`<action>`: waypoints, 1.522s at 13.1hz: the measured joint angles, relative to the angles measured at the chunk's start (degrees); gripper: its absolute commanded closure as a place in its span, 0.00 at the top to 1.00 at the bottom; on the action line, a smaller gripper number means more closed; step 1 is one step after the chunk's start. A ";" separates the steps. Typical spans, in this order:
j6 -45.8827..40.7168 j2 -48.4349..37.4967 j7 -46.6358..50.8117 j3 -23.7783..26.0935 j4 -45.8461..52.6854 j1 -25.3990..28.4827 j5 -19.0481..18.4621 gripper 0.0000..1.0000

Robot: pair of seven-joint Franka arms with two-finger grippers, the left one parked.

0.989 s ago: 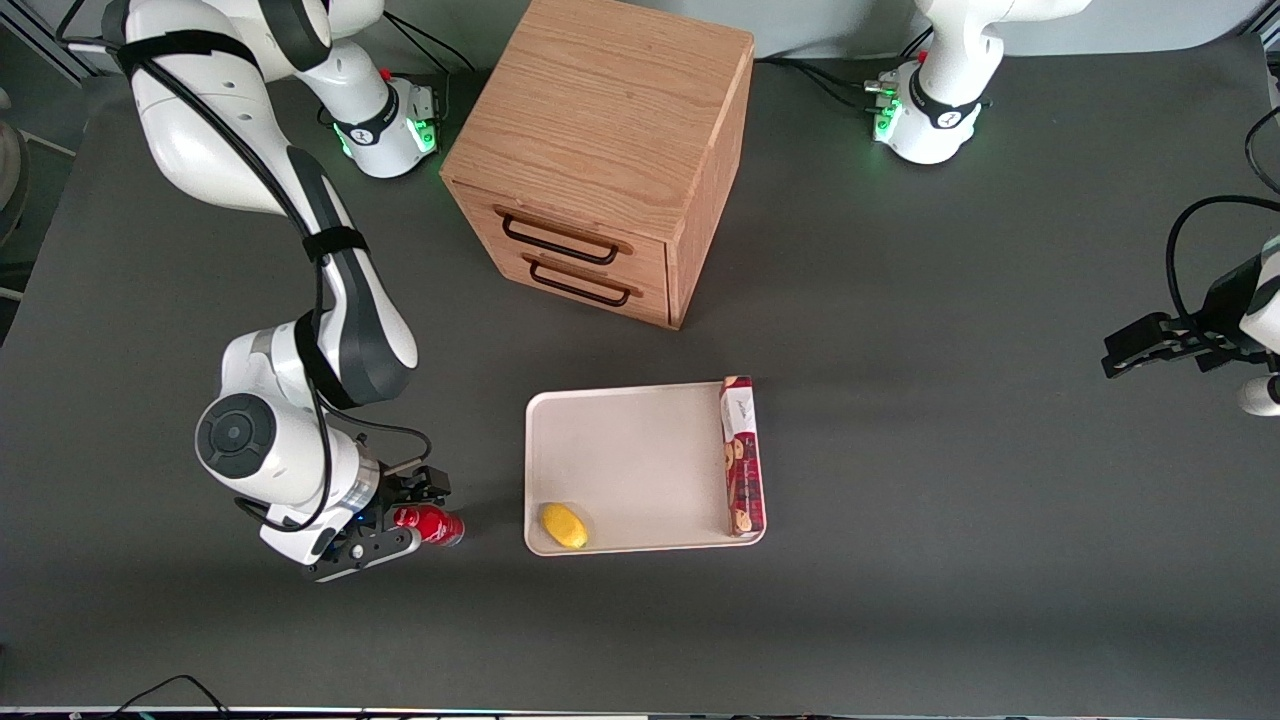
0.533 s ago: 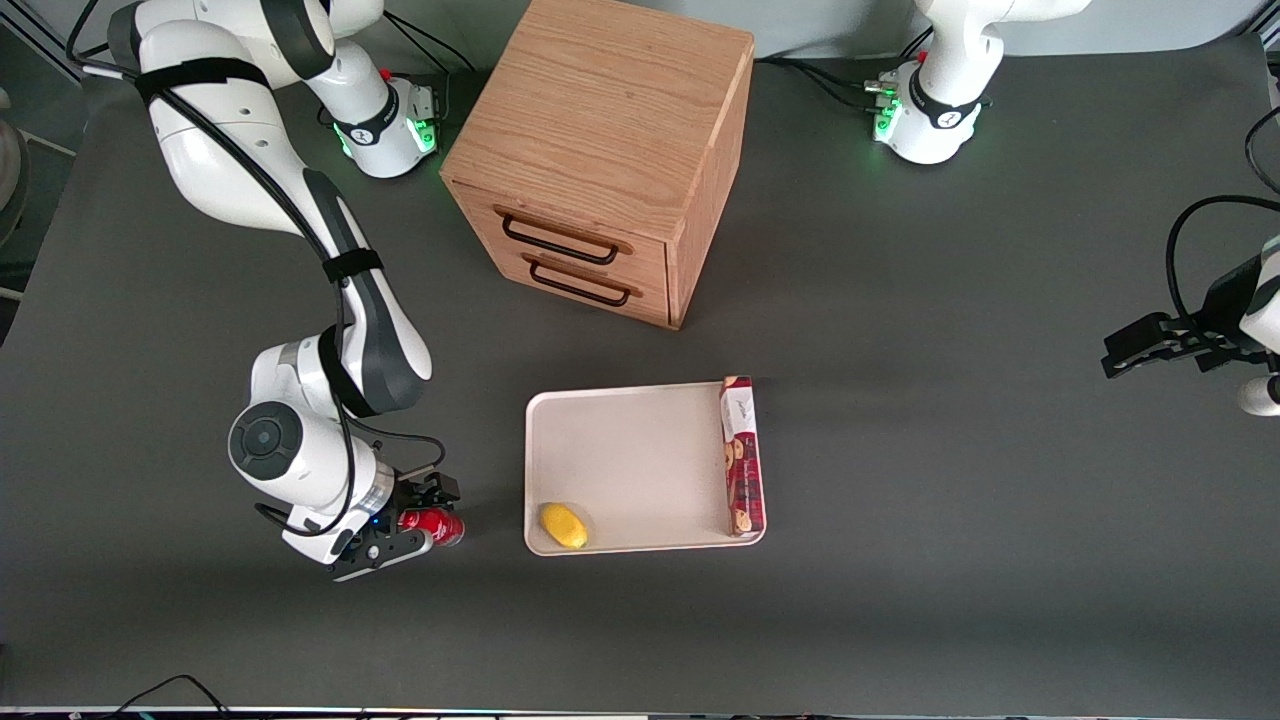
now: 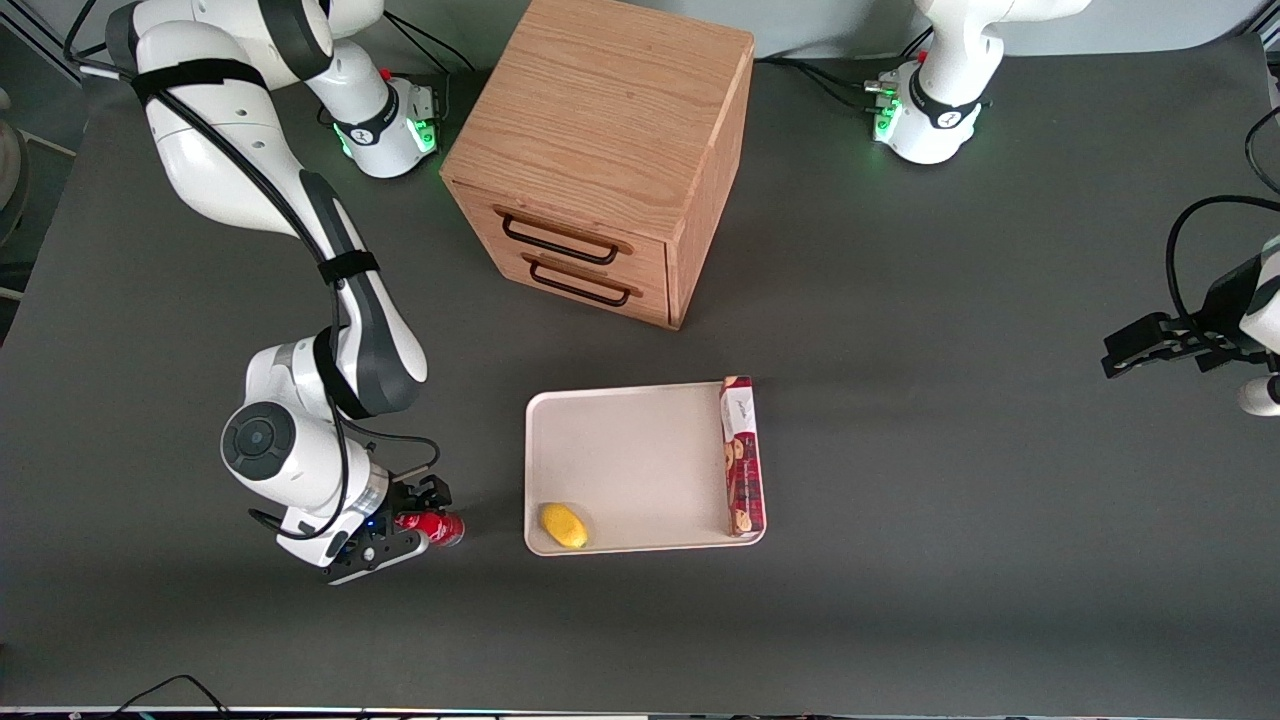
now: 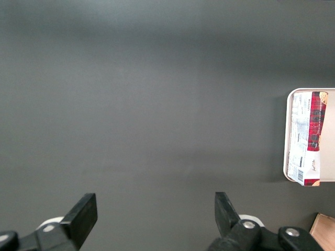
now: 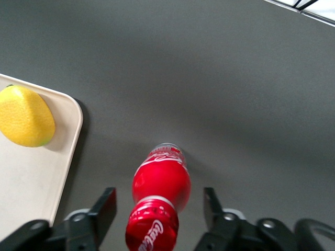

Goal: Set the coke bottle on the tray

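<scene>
Coke bottle (image 3: 432, 526): small red bottle with a red cap and white lettering, standing on the dark desk (image 3: 900, 450), off the tray and just beside the tray's rim on the side toward the working arm's end. In the right wrist view the bottle (image 5: 159, 201) appears from above, cap toward the camera.

Gripper (image 3: 412, 520): down at the bottle, its two black fingers (image 5: 103, 209) spread wide, one on each side of the bottle's upper part. In the right wrist view there is a clear gap between each finger and the bottle, so nothing is gripped.

Tray (image 3: 640, 450): flat, off-white, rounded corners, low rim, lying on the desk nearer the front camera than the cabinet. Its rim corner (image 5: 73, 130) shows close to the bottle in the right wrist view.

Lemon (image 3: 564, 526): yellow, lying in the tray in the corner nearest the bottle and the front camera; also seen in the right wrist view (image 5: 25, 116).

Biscuit box (image 3: 742, 455): long, red, lying flat in the tray along the rim toward the parked arm's end; the left wrist view shows it (image 4: 308, 137) against that rim.

Wooden drawer cabinet (image 3: 605, 150): oak-coloured cube with two drawers, each with a dark handle, standing farther from the front camera than the tray, well apart from the bottle.
</scene>
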 measured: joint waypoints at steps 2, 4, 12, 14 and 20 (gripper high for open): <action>0.08 -0.02 -0.02 0.00 0.02 0.04 0.00 0.00; 0.09 -0.16 -0.02 0.00 0.01 0.03 0.00 0.00; -16.75 -4.58 -0.23 0.06 10.14 0.22 0.00 0.00; -21.40 -7.69 -0.35 0.22 12.02 0.41 0.00 0.00; -23.10 -9.80 -0.02 2.36 11.82 3.10 0.09 0.00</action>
